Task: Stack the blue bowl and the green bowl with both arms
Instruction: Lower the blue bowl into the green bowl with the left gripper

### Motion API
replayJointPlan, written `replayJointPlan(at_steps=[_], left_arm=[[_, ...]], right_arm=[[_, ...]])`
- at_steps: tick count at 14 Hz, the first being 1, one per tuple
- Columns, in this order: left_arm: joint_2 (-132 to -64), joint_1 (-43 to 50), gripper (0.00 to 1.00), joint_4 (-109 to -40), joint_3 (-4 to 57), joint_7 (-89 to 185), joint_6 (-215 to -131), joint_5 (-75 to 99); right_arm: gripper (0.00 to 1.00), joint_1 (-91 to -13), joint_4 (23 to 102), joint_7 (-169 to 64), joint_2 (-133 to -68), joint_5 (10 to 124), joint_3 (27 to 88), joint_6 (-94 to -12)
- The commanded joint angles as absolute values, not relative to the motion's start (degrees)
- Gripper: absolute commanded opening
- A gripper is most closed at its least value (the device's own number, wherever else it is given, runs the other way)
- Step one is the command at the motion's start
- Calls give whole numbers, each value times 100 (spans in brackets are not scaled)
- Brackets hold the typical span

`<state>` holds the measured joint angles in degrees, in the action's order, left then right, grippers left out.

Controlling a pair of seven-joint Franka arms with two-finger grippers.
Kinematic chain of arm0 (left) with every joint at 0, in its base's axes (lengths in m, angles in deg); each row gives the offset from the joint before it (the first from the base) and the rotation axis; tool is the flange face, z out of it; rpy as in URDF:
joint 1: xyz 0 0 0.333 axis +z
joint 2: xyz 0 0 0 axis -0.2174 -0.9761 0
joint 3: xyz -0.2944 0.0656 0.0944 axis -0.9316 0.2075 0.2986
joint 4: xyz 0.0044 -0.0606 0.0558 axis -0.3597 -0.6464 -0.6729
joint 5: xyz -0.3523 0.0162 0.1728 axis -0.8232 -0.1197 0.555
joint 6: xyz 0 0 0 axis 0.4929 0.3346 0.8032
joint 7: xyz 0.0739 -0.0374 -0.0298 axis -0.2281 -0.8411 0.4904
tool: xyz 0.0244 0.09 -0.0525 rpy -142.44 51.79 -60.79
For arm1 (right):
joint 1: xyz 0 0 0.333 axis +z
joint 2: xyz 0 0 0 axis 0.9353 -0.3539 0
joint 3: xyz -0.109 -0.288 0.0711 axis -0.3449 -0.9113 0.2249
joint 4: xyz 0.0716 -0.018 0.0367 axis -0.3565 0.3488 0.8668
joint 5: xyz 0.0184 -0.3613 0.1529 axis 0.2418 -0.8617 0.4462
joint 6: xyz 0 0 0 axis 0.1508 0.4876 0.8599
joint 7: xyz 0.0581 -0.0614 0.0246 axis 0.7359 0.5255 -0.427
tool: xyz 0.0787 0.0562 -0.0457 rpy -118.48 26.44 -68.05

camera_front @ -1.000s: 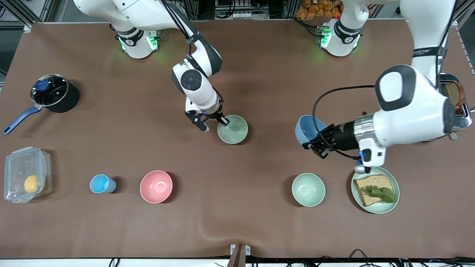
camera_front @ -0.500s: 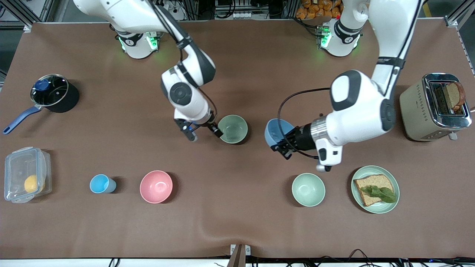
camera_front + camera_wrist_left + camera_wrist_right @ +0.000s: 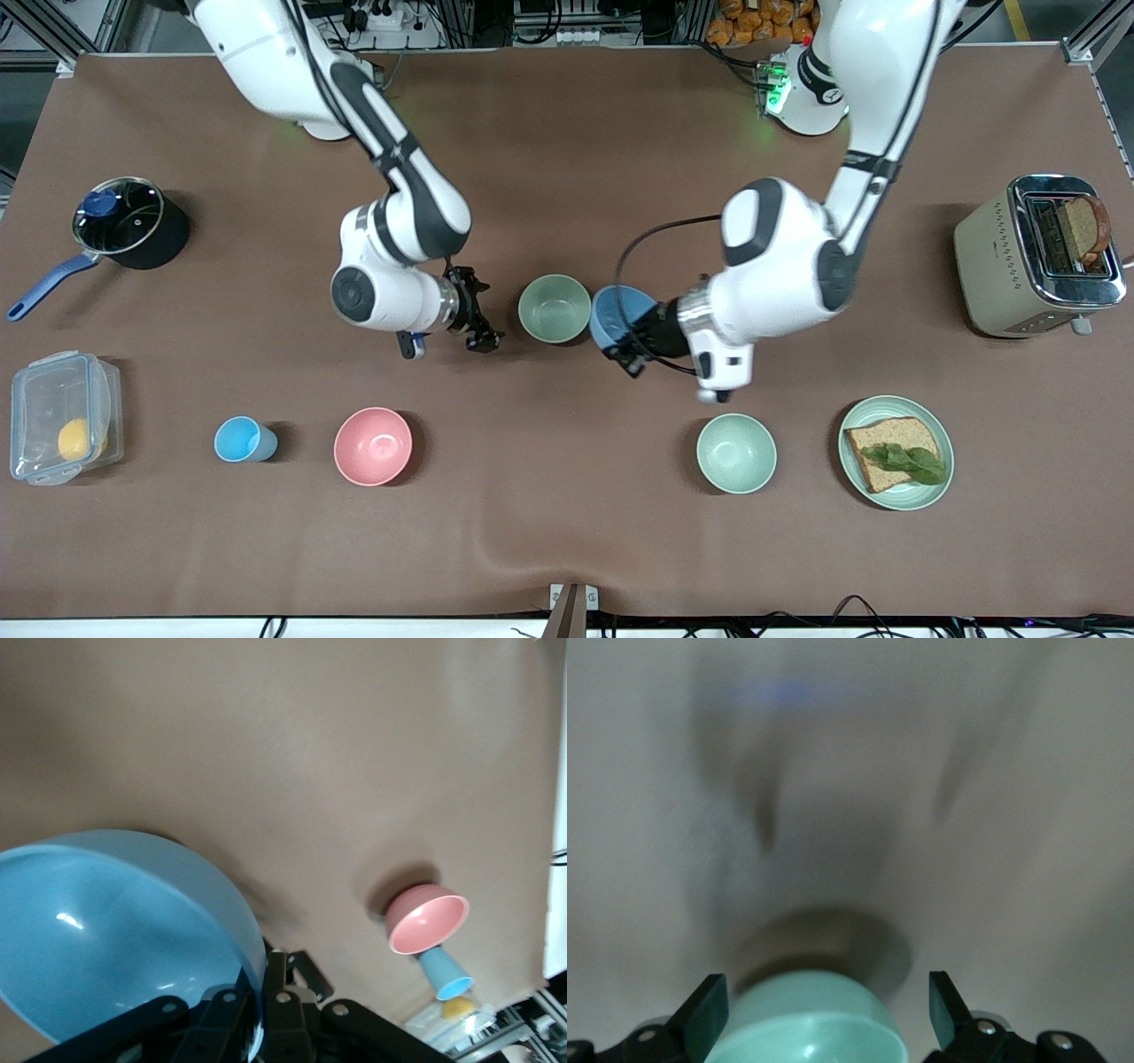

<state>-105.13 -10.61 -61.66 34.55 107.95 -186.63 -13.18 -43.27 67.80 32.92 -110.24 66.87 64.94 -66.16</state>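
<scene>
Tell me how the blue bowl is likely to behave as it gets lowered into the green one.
The blue bowl hangs tilted from a rim pinch in the left tool, so it probably swings or pivots on contact. It keeps its round shape under the pinch, so likely rigid. Its glossy inside suggests a slippery rim. The green bowl sits free and may slide if nudged.

Left gripper (image 3: 627, 354) clamped tight — right gripper (image 3: 478, 315) spread wide, level.
</scene>
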Motion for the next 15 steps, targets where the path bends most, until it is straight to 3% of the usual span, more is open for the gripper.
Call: replayJointPlan(at_steps=[1,7,14,15], left_arm=[[-10768,-1511,0,-6089,3543,11506,-19044,-861],[-11331,-2373,0,-5886,3666,12467,-19757,-192],[-11517,-2611,0,-5904,3701,12467,-19802,-104],[-11499,-2603,9,-5904,3692,12467,-19802,-113]], right_arm=[[100,-4484,6687,3300,-11348,7311,6572,-6824],[100,-4730,6749,3282,-11453,8103,6581,-6965],[100,-4528,6758,3282,-11488,8490,6589,-7273],[100,-4536,6758,3282,-11489,8490,6589,-7273]])
